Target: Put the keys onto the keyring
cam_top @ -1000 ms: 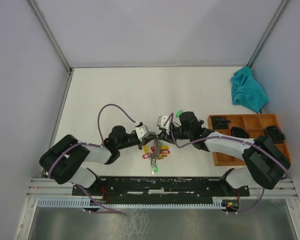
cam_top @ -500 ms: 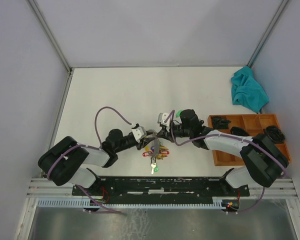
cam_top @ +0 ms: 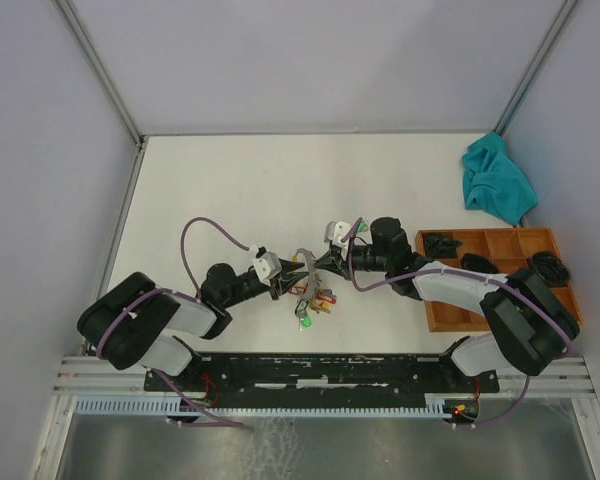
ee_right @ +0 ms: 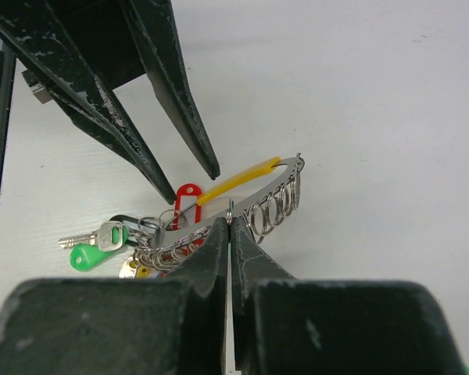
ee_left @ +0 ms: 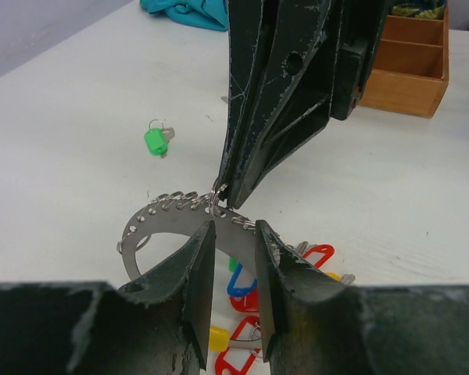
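Note:
The keyring [cam_top: 302,262], a flat silvery curved plate [ee_left: 164,226] strung with small rings and red, yellow, blue and green tags [cam_top: 315,300], hangs tilted between the two grippers. My right gripper [ee_right: 230,223] is shut on one small ring at the plate's edge [ee_right: 277,181]; in the left wrist view it [ee_left: 225,191] comes down from above. My left gripper [ee_left: 234,234] is open, its fingertips on either side of the plate's edge. One loose green-headed key [ee_left: 155,142] lies on the table beside the right arm [cam_top: 358,228].
A brown compartment tray [cam_top: 435,310] with dark parts stands at the right, and a teal cloth [cam_top: 495,180] lies behind it at the far right. Both forearms lie low across the near middle of the table.
The left gripper has opened, let go of the keyring and risen slightly. The right gripper has closed on a ring of the keyring and lifted it slightly to the right.

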Tool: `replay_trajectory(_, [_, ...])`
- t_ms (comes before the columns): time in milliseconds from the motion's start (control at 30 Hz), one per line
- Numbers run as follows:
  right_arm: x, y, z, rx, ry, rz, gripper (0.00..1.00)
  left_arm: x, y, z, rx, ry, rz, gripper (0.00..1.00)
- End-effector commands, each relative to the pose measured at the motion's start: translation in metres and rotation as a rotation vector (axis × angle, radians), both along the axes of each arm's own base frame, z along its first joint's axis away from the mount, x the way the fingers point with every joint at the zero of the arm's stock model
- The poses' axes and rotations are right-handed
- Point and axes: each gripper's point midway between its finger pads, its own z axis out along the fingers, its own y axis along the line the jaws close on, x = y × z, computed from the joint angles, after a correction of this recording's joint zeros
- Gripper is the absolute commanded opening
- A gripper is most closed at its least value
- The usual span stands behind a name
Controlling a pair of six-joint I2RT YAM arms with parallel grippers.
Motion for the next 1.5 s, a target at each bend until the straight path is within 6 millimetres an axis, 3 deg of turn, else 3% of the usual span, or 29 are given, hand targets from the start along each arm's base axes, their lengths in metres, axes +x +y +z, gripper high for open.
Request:
replay_trajectory(0, [-0.005,0.008,0.033,0.1,-0.096,0.076,0.01,0.0,-0.004,0.03,-0.102,-0.058,-0.041,0.33])
replay_trajectory(800, [-0.019,0.013,0.032,0.101,-0.093,0.196,0.02,0.0,-0.013,0.018,-0.098,-0.032,-0.167,0.27])
replay_trajectory(900, [-0.02,0.013,0.03,0.091,-0.088,0.203,0.01,-0.001,-0.014,0.018,-0.093,-0.036,-0.181,0.2])
replay_trajectory(1000, [-0.021,0.011,0.025,0.068,-0.081,0.202,0.02,-0.003,-0.014,0.02,-0.092,-0.047,-0.189,0.07])
replay_trajectory(1100, [-0.021,0.005,0.02,0.03,-0.066,0.177,0.05,-0.003,-0.013,0.02,-0.079,-0.044,-0.18,0.03])
replay_trajectory(1200, [-0.02,-0.006,0.014,-0.031,-0.051,0.128,0.15,-0.001,-0.009,0.014,-0.033,-0.015,-0.141,0.03])
replay_trajectory(1400, [-0.02,-0.027,0.013,-0.092,-0.048,0.024,0.24,-0.001,-0.009,-0.015,0.242,0.019,0.003,0.03])
replay_trajectory(1467, [-0.022,-0.028,0.016,-0.08,-0.041,0.011,0.27,0.0,-0.007,-0.01,0.268,0.018,0.044,0.03])
